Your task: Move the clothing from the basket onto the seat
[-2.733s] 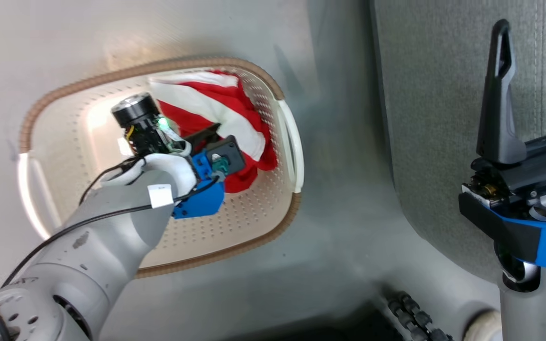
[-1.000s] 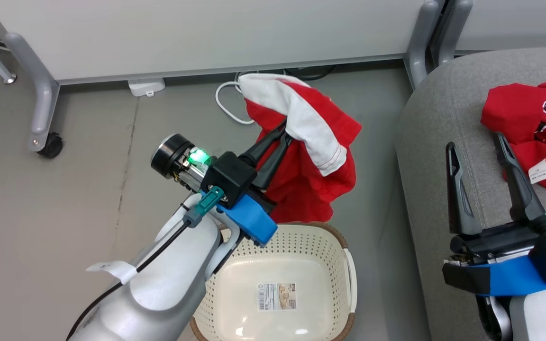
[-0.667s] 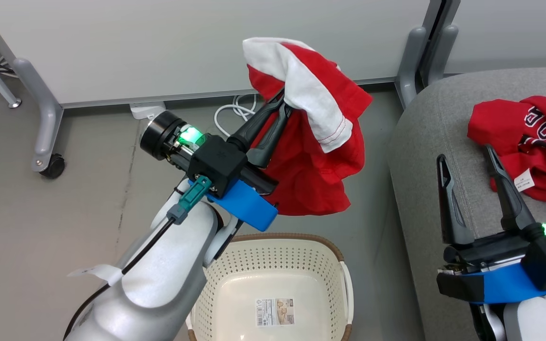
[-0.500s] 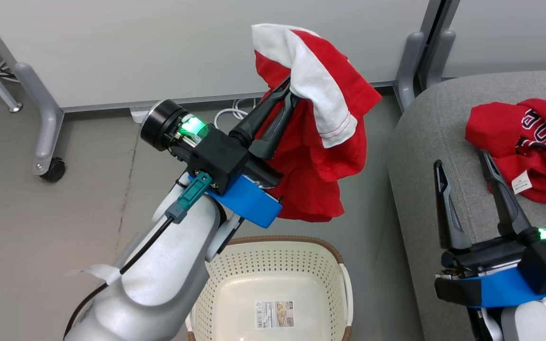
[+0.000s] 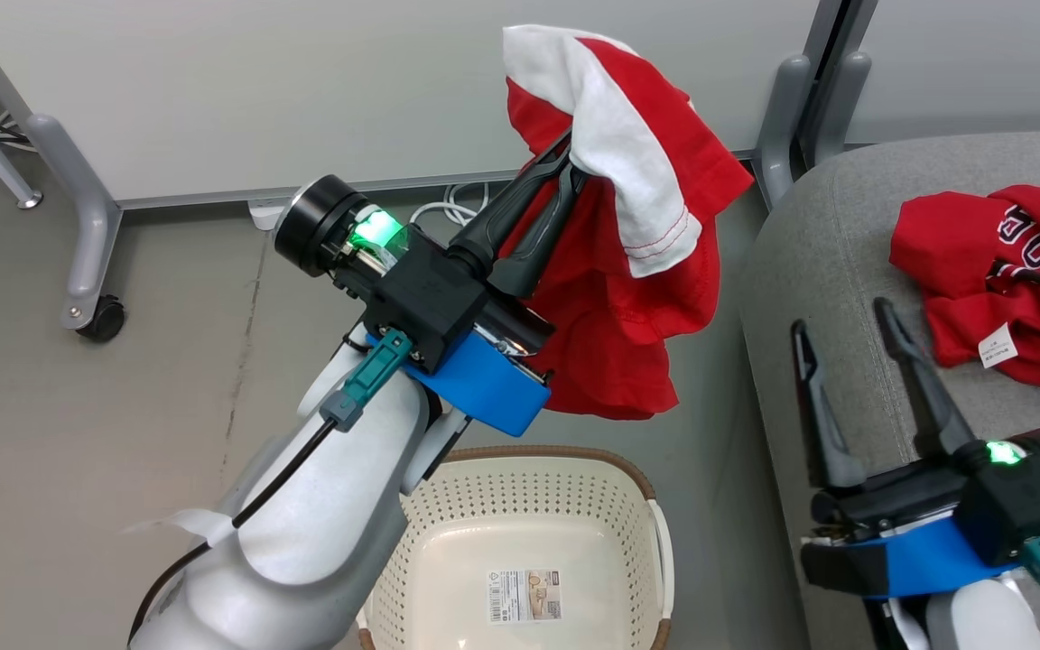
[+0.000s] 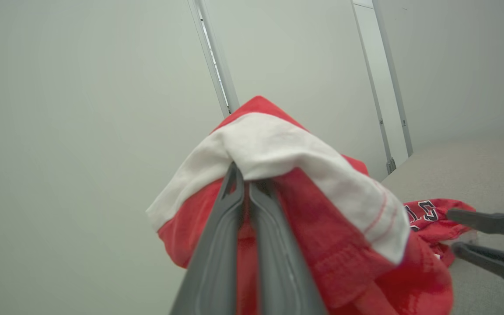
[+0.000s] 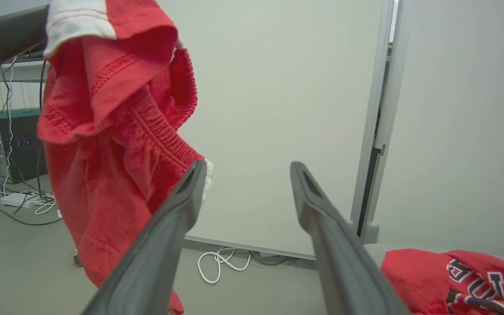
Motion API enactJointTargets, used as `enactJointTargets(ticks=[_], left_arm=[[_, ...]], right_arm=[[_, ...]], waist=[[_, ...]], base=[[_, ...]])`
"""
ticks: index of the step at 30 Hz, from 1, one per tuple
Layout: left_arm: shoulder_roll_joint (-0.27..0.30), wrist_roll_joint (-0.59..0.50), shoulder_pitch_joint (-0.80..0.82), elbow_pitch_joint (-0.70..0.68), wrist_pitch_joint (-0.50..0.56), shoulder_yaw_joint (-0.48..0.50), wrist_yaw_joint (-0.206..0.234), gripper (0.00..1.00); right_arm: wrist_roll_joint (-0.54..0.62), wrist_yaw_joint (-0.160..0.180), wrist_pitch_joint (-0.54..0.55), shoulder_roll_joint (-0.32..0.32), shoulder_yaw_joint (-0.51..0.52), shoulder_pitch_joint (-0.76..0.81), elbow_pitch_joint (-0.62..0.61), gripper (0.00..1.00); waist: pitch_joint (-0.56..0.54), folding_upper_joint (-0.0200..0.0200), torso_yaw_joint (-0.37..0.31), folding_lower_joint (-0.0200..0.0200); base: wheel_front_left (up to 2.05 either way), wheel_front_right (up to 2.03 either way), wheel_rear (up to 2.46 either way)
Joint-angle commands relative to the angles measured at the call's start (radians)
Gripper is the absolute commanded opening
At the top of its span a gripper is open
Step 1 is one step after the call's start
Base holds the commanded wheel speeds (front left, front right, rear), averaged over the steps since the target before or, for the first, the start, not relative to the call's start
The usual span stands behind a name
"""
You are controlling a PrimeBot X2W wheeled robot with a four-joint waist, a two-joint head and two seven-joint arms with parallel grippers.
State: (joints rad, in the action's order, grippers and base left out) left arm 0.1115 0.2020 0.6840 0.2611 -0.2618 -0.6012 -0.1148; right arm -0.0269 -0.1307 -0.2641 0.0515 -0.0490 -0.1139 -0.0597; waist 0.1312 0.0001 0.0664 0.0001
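My left gripper (image 5: 567, 161) is shut on a red garment with a white stripe (image 5: 637, 235), which hangs in the air above the floor, beyond the basket (image 5: 565, 478). The left wrist view shows the left gripper (image 6: 245, 177) pinching that cloth (image 6: 304, 192) under its white band. The cream basket with a brown rim holds no clothing. A second red garment with block lettering (image 5: 1007, 271) lies on the grey seat (image 5: 827, 262). My right gripper (image 5: 840, 316) is open over the seat's near part, left of that garment, with nothing between its fingers (image 7: 177, 205).
White partition panels on grey legs (image 5: 782, 99) stand behind. A castor (image 5: 100, 316) is at the left, and a white cable (image 5: 448, 203) and power strip lie by the wall. Bare grey floor (image 5: 123, 433) lies left of the basket.
My left gripper rose out of the basket with the striped garment and has carried it up and right toward the seat. The head camera has lifted; the right gripper drifted slightly left.
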Motion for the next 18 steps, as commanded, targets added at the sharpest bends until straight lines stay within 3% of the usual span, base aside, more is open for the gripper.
enactJointTargets(ticks=[1,18], left_arm=[[-0.004,-0.007,0.017,-0.005,-0.005,0.0,-0.004,0.0],[-0.036,-0.018,0.034,-0.037,-0.005,-0.049,-0.012,0.0]], right_arm=[[0.0,0.0,0.0,0.002,-0.015,0.007,0.008,1.0],[-0.024,0.0,0.0,0.028,-0.225,-0.109,0.179,1.0]], waist=[[0.002,-0.0001,0.002,-0.0001],[0.017,-0.0001,0.051,-0.0001]], base=[[0.0,0.0,0.0],[0.0,0.0,0.0]])
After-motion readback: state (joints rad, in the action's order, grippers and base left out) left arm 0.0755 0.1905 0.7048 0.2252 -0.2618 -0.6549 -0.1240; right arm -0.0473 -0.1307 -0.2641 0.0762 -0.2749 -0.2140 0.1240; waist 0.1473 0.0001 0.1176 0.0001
